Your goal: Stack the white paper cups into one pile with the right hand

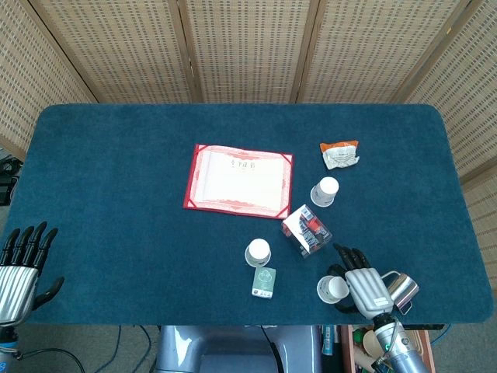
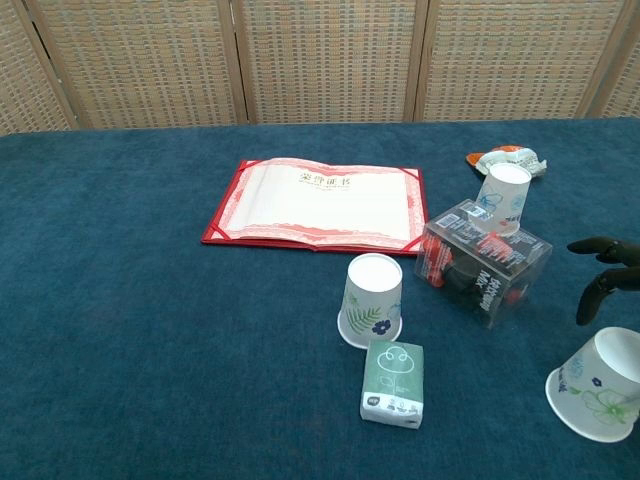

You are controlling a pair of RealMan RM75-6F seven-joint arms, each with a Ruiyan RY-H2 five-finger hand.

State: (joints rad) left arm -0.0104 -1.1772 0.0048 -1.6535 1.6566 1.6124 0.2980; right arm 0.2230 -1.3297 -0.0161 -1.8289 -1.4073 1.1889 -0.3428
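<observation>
Three cups sit apart on the worktop (image 1: 116, 194), all mouth-down, so none is stacked yet. The near cup (image 2: 598, 386) stands upright by the front edge, with the right hand (image 1: 363, 286) just beside it. Its fingers (image 2: 600, 270) point open past the cup. Whether they touch it cannot be told, but the placement suggests a grasp is being set up. The middle cup (image 2: 371, 300) stands by a green packet (image 2: 393, 382). The far cup (image 2: 503, 198) stands behind a clear box (image 2: 485, 260) (an obstacle between the cups). The left hand (image 1: 19, 268) rests off the front corner, fingers spread and empty, since the task needs only the right.
</observation>
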